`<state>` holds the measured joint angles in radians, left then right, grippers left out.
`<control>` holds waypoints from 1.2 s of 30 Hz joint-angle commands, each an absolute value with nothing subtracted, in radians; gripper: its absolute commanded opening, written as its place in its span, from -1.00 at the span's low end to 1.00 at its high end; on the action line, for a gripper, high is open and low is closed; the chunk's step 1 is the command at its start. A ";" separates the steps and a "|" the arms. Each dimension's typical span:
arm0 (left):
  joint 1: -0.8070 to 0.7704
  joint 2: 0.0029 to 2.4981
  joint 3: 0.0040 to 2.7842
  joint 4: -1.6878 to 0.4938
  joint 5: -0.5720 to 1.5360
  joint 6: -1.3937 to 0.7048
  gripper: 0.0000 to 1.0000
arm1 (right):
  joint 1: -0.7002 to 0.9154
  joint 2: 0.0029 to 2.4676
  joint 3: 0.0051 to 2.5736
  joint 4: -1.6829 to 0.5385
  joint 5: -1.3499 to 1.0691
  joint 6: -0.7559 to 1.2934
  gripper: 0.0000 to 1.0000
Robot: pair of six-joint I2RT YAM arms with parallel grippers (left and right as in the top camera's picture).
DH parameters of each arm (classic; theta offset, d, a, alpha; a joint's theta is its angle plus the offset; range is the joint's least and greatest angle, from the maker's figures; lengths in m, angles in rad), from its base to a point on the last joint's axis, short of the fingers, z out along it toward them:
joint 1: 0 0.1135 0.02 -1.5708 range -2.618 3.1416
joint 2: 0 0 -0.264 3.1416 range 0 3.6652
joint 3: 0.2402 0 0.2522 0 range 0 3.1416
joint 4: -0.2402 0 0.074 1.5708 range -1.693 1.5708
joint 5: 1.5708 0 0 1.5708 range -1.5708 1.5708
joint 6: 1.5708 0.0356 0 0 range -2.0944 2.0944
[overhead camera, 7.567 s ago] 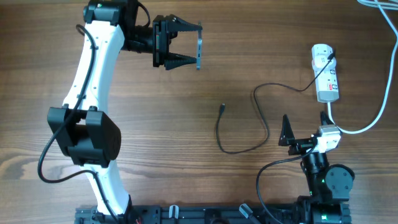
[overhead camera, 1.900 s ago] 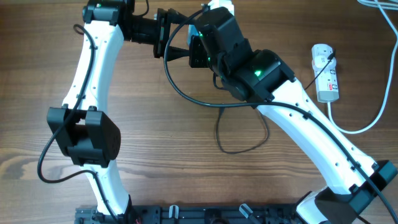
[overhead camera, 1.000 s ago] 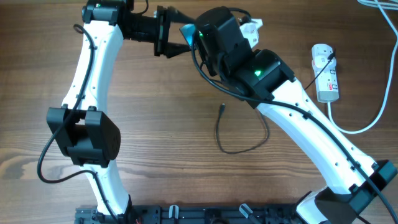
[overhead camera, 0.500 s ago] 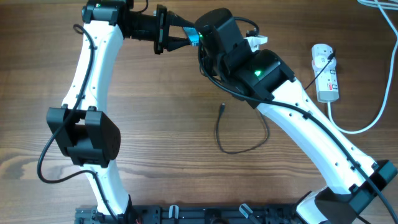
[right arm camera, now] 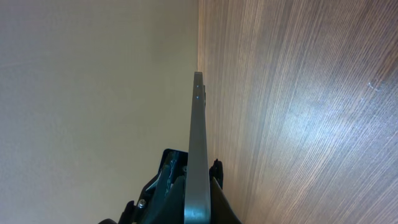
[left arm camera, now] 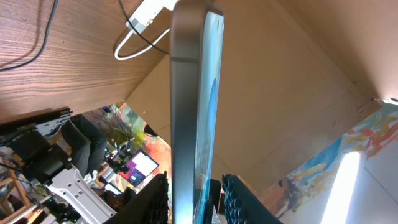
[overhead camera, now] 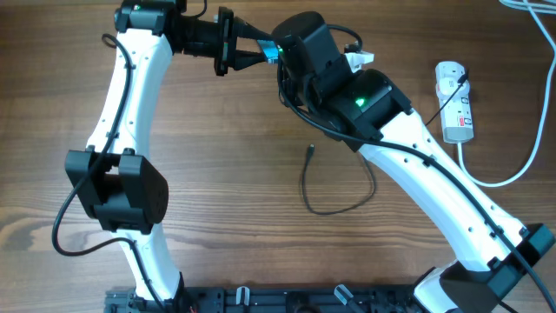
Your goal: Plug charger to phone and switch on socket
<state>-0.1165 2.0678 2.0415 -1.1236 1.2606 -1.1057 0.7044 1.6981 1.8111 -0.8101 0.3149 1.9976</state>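
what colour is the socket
The socket is white with red markings; the overhead view shows it best.

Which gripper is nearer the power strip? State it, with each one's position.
Right. The right gripper meets the phone from the side facing the power strip; the left gripper is beyond the phone, farther from the strip.

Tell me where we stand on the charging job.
Done: nothing yet. In hand: the phone is held edge-on above the table, with the right gripper closed on it and the left gripper still part open around it, likely a handover. Left: the charger plug lies loose on the table, not in the phone, and no gripper is near the socket; whether it is on is too small to read.
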 commanded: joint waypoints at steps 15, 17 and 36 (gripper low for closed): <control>-0.134 2.041 2.059 -1.121 1.263 -1.112 -0.31 | 0.708 1.699 1.824 -0.801 0.314 2.017 -0.91; -0.135 2.041 2.059 -1.121 1.263 -1.112 -0.32 | 0.708 1.699 1.824 -0.801 0.314 2.017 -0.91; -0.131 2.041 2.059 -1.084 1.237 -1.108 -0.92 | 0.678 1.674 1.824 -0.801 0.435 1.645 0.75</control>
